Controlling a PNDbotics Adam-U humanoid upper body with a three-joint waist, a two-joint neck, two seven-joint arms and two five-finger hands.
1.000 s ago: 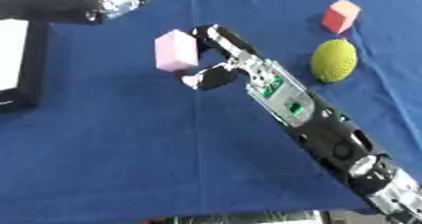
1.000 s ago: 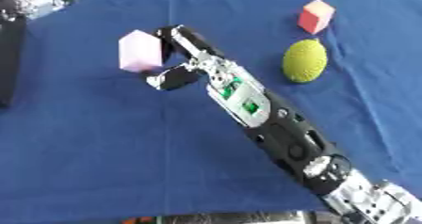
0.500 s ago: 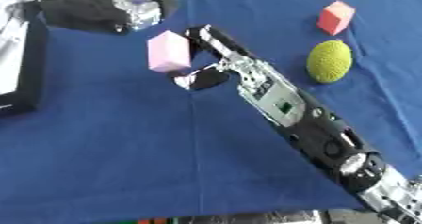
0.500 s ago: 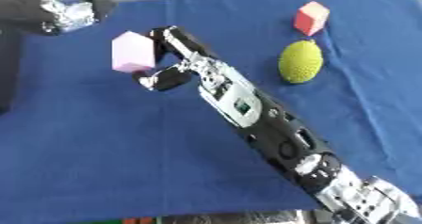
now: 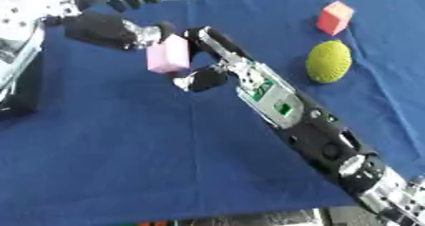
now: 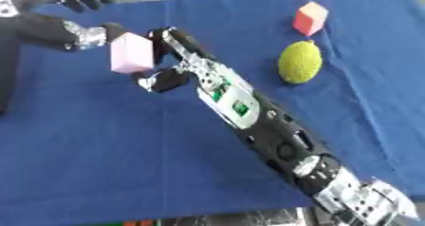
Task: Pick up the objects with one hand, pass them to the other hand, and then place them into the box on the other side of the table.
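A pink block (image 5: 169, 55) hangs above the blue cloth, pinched between the fingers and thumb of my right hand (image 5: 228, 62). That arm stretches in from the lower right. My left hand (image 5: 106, 27) reaches in from the upper left and is still above the block and to its left, not touching it. Its thumb points toward the block and its fingers are spread straight above. A yellow-green ball (image 5: 328, 61) and a salmon-red cube (image 5: 335, 17) lie on the cloth at the upper right, away from both hands.
A black and white box (image 5: 18, 94) stands at the left edge, partly behind my left arm. The blue cloth (image 5: 124, 163) covers the table, and its front edge runs along the bottom.
My left hand has come in from the upper left corner toward the pink block. My right hand has kept hold of the block and shifted it slightly left.
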